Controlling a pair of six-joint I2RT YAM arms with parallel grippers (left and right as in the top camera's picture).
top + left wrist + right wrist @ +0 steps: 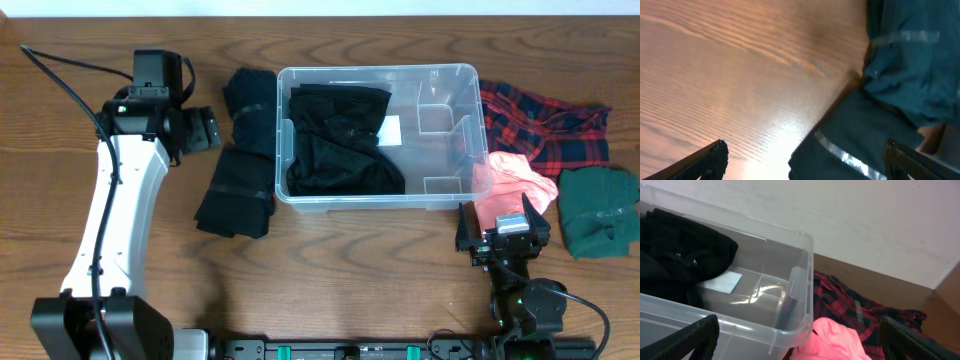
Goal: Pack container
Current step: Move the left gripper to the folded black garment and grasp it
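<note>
The clear container stands at the table's middle back, with a black garment filling its left half and a white label on its bottom. A second dark garment lies on the table against the container's left wall. My left gripper is open just left of this garment; the left wrist view shows the garment and its shiny stripe between and beyond the spread fingers. My right gripper is open and empty in front of the container's right front corner.
A pink garment lies at the container's right front corner and shows in the right wrist view. A red plaid shirt lies right of the container, and a green garment lies at the far right. The container's right end has small dividers.
</note>
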